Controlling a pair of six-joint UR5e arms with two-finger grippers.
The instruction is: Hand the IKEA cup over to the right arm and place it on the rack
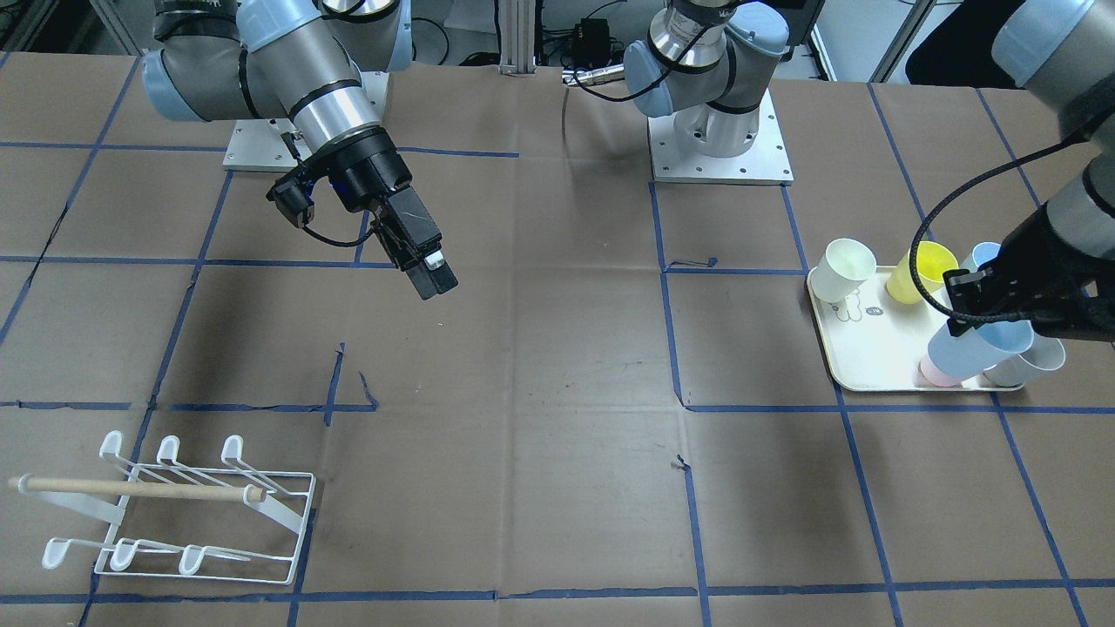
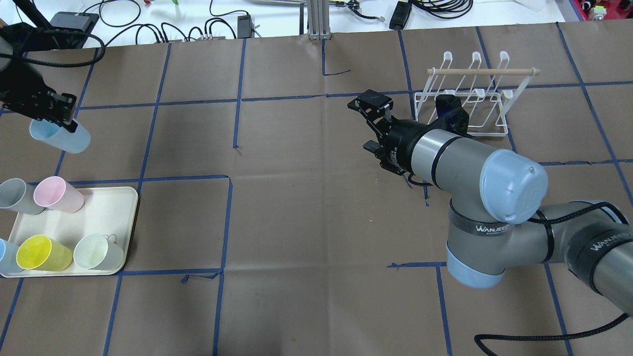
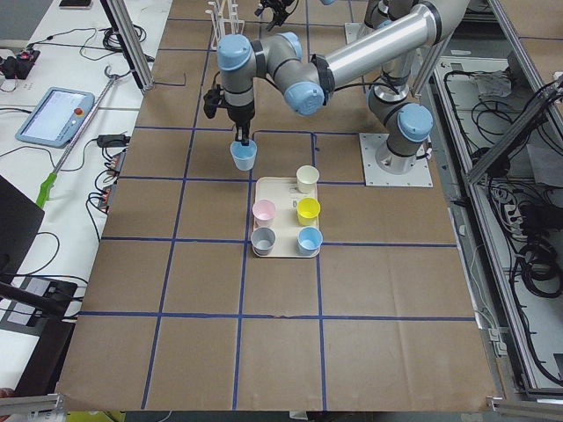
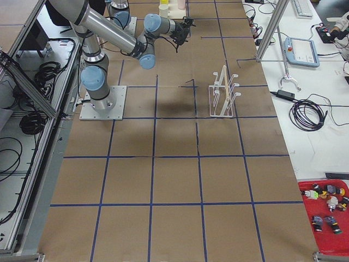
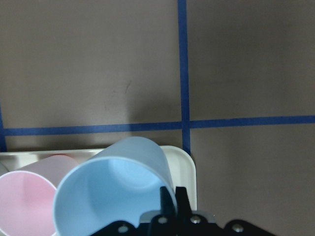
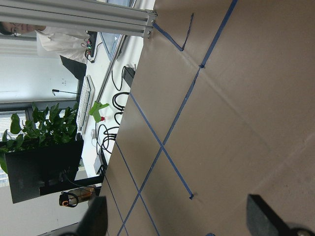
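A light blue IKEA cup [image 2: 62, 139] hangs tilted above the table just beyond the tray, and my left gripper [image 2: 63, 121] is shut on its rim. In the left wrist view the cup [image 5: 113, 189] fills the lower left, with one finger [image 5: 169, 200] over its wall. The front view shows the same cup [image 1: 974, 348] over the tray's near corner. My right gripper [image 2: 372, 124] hovers open and empty over mid-table; its two fingertips [image 6: 96, 216] stand wide apart. The white wire rack [image 2: 470, 99] with a wooden dowel stands just beyond the right gripper.
The cream tray [image 2: 116, 217] holds several cups: grey [image 2: 14, 196], pink [image 2: 57, 194], yellow [image 2: 42, 253], a pale one [image 2: 98, 251] and a blue one at the view's edge. Cables lie along the far table edge. A person [image 6: 29, 34] sits beyond the table.
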